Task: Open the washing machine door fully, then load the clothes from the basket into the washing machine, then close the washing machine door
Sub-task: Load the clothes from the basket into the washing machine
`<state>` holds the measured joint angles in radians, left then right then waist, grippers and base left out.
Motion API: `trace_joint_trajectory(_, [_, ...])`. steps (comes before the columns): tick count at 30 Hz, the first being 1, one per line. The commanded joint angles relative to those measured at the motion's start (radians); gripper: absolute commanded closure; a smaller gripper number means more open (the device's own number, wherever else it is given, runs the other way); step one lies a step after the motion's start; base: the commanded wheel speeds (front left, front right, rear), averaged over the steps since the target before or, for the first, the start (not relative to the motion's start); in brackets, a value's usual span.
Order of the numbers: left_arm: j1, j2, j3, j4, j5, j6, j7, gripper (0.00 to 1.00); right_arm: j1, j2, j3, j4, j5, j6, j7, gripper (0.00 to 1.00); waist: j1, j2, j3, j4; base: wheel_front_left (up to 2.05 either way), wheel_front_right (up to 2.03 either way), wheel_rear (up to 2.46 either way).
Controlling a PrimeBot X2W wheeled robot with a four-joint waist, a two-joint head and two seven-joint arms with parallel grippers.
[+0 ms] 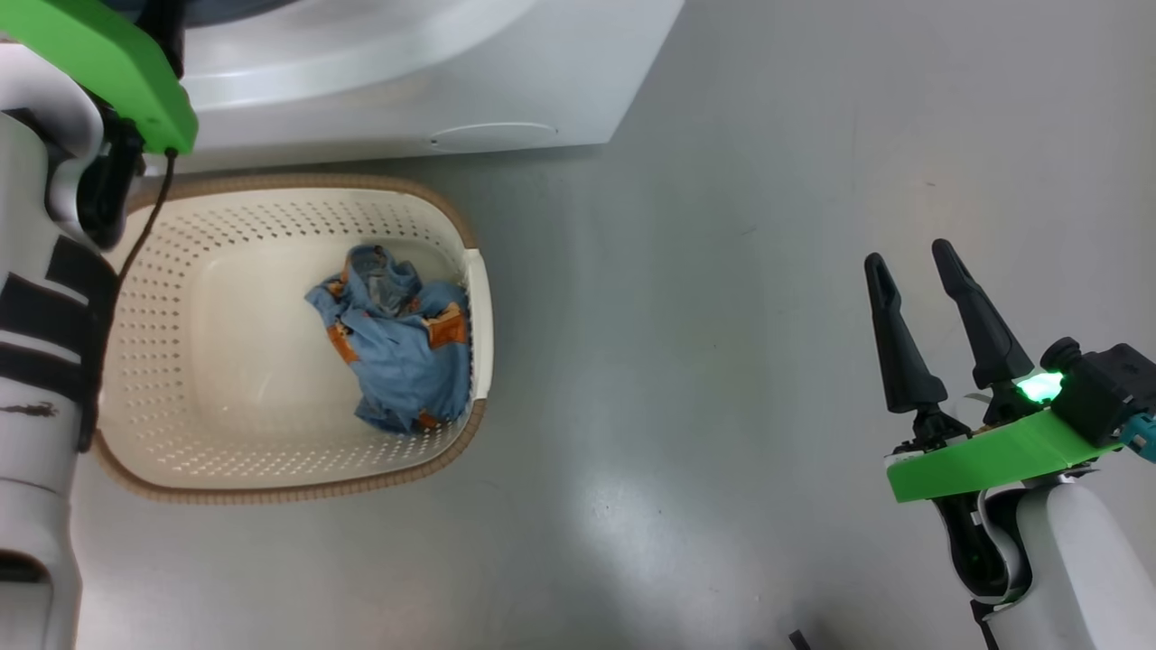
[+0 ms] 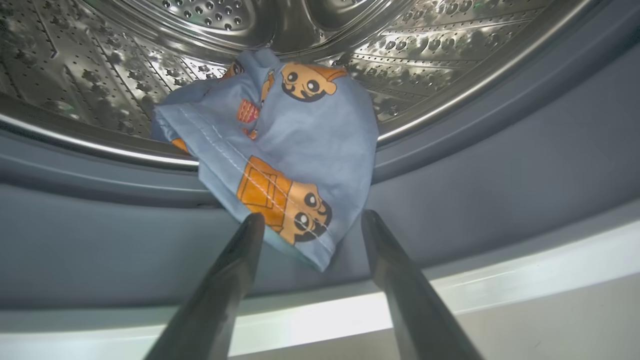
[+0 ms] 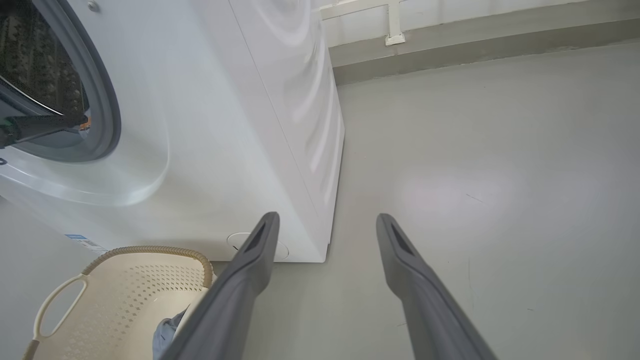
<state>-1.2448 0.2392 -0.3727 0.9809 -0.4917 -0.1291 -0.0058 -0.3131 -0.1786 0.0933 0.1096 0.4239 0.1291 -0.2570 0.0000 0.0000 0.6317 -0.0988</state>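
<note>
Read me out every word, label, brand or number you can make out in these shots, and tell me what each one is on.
Nothing can be quoted: no text is legible in any view.
Blue label sticker, low on the front of the washing machine: it carries print, but too small and blurred to read.
Garment lying over the drum's lip: orange cartoon faces, no words or numbers.
</note>
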Motion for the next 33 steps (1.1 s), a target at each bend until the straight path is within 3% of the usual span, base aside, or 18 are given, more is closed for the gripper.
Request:
trace_joint_trajectory(1, [-0.03,0.048,0.008,-0.002,-0.014,-0.002,0.005,0.0,0.002,0.003,0.027,-0.024,0.0,0.002,-0.005,0.0,0.0,0.0,0.004,-0.008,0.0,0.0,0.0])
trace_joint_trajectory(18, [-0.09,0.068,-0.083,0.127,-0.068,-0.002,-0.041,0.01,-0.001,0.015,0.031,-0.027,0.001,0.002,-0.005,0.0,0.0,0.0,0.018,-0.035,0.0,0.0,0.0])
trace_joint_trajectory(20, [-0.096,0.068,-0.094,0.131,-0.074,-0.002,-0.051,0.55,-0.001,0.016,0.032,-0.027,0.001,0.002,-0.005,0.0,0.0,0.0,0.018,-0.037,0.0,0.0,0.0])
trace_joint_trajectory(22, [-0.102,0.069,-0.106,0.133,-0.079,-0.002,-0.065,1.0,-0.002,0.017,0.032,-0.027,0.001,0.002,-0.005,0.0,0.0,0.0,0.018,-0.039,0.0,0.0,0.0])
trace_joint_trajectory(33, [-0.161,0.104,-0.147,0.153,-0.105,-0.002,-0.122,1.0,-0.004,0.033,0.038,-0.028,0.004,0.002,-0.005,0.0,0.0,0.0,0.032,-0.067,0.0,0.0,0.0])
